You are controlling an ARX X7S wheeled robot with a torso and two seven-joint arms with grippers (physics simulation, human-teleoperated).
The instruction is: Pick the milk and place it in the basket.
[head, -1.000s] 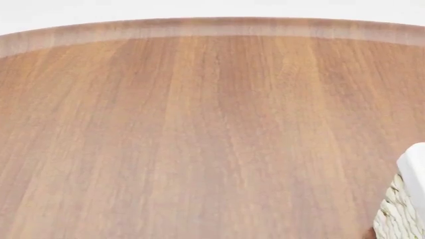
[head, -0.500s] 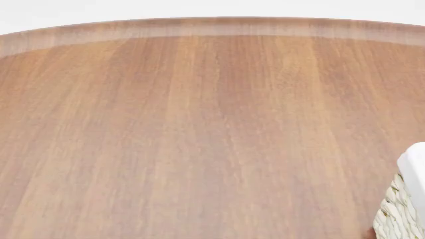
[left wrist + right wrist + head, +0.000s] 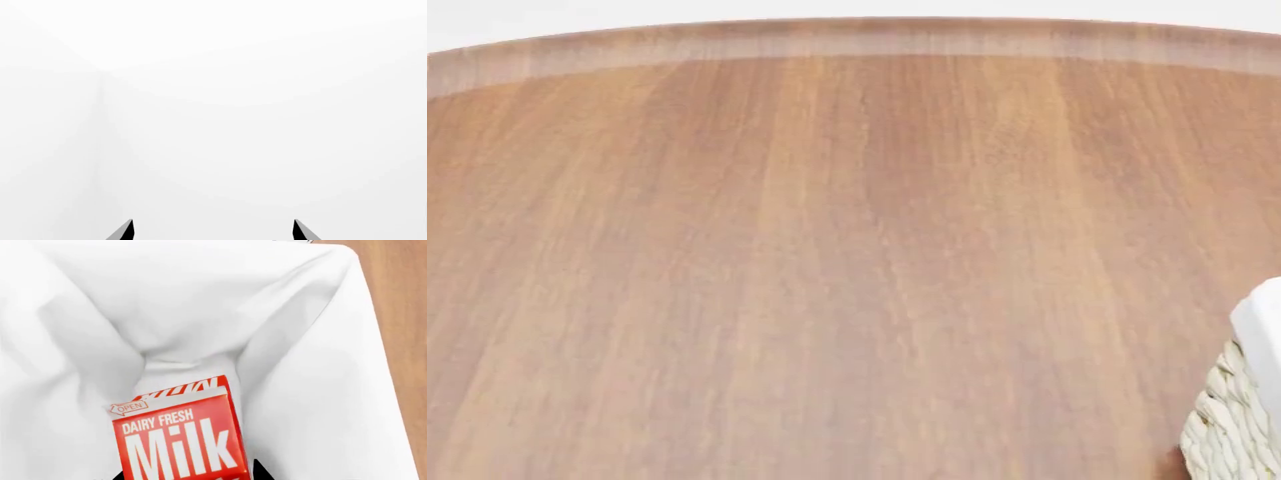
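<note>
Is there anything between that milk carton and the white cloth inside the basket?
Nothing shows between them in the right wrist view: the milk carton hangs over the bare white cloth lining the basket.

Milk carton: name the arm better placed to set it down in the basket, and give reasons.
Right. Its wrist view shows the milk at the right gripper, directly over the basket with its white liner. The left gripper shows bare fingertips against blank white, nothing between them.

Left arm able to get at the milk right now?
Probably not: the left gripper faces only blank white, away from the table, while the milk sits over the basket liner at the right gripper.
</note>
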